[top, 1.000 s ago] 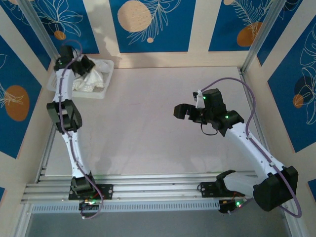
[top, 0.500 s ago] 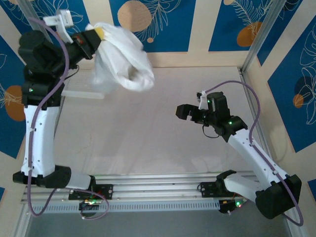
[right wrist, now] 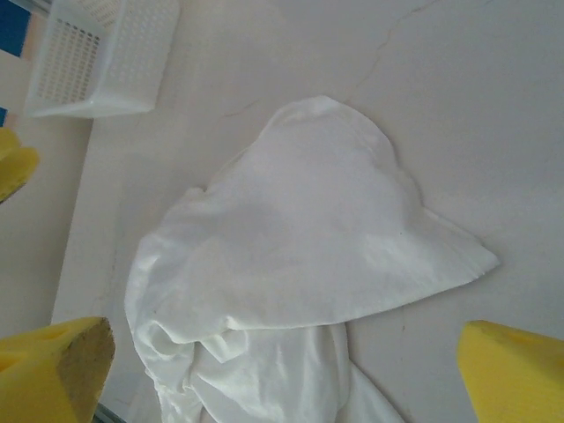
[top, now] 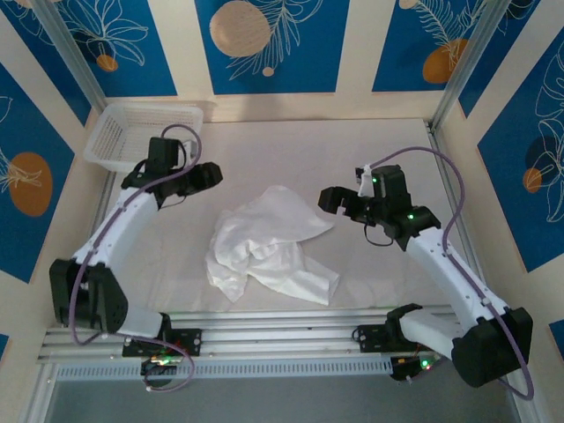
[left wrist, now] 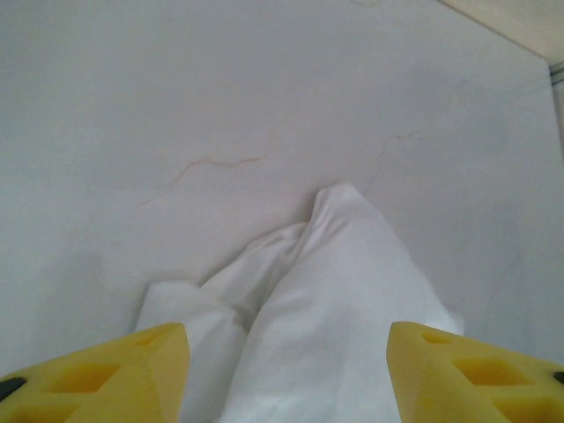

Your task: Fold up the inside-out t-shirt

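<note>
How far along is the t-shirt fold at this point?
Done: the t-shirt lies on the table, outside the basket. In hand: nothing; the left hand and right hand are both open, one on either side of the shirt. Left: everything else; the shirt is a crumpled heap, not spread flat, with no fold made.

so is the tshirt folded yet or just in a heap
Not folded. The t-shirt lies crumpled on the table, bunched in uneven, wrinkled layers with one part trailing toward the near edge.
</note>
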